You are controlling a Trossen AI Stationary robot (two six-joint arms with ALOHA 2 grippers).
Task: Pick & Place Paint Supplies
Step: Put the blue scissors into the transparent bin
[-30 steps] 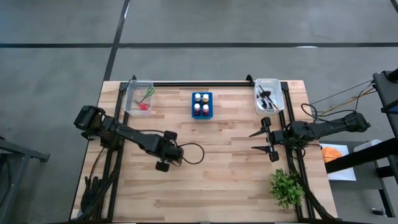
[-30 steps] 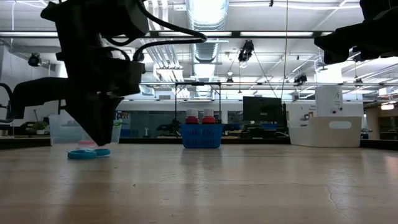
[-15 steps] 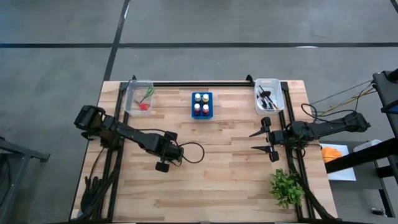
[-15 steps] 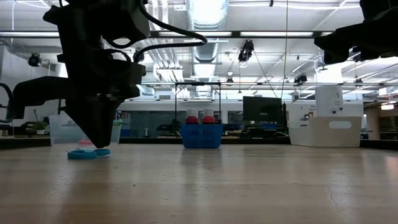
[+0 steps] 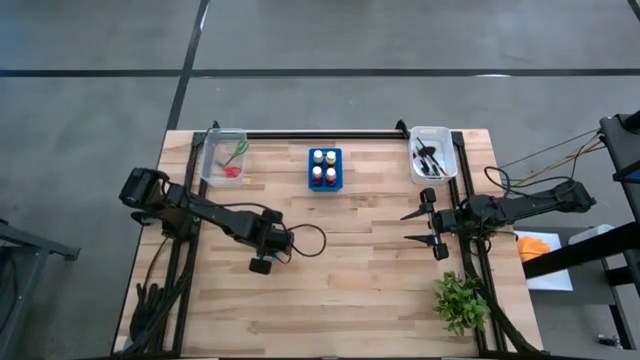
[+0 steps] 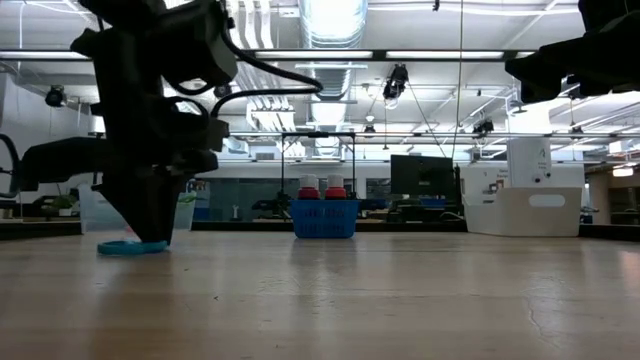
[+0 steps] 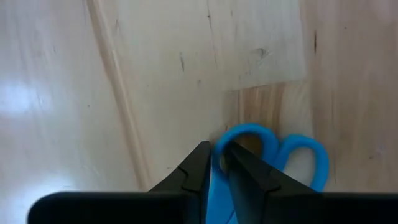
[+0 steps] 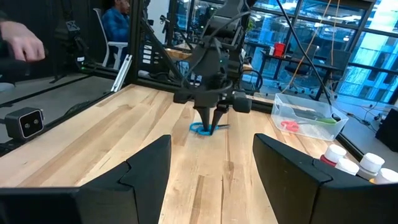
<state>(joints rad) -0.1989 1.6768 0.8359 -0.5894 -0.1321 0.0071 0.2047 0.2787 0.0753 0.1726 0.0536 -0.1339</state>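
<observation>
Blue-handled scissors (image 7: 292, 158) lie flat on the wooden table, left of its middle. My left gripper (image 7: 217, 149) points down and is partly open around the rim of one handle loop; the low view shows its tips (image 6: 150, 238) at the table top over the scissors (image 6: 128, 247). In the high view the gripper (image 5: 266, 250) hides them. My right gripper (image 5: 407, 227) waits open and level at the table's right side, holding nothing. Red and green scissors lie in the far-left clear bin (image 5: 224, 157). Brushes are in the far-right white bin (image 5: 432, 155). My left gripper has the rim of one blue handle loop (image 7: 219, 163) between its two parted fingers, not yet pinched, one finger (image 7: 245, 171) inside the loop and the other (image 7: 198, 168) outside it. The fingers come from above, pointing down. The scissors lie flat on the table.
A blue bottle holder (image 5: 324, 168) with capped bottles stands at the far middle. A green plant (image 5: 460, 300) sits at the near right corner. Bare wood lies between the two arms. A person's hand (image 8: 22, 40) shows beyond the table in the right wrist view.
My left gripper has gone down toward the table, onto the blue scissors, and its tips now stand at the handle. The scissors stay flat on the table.
</observation>
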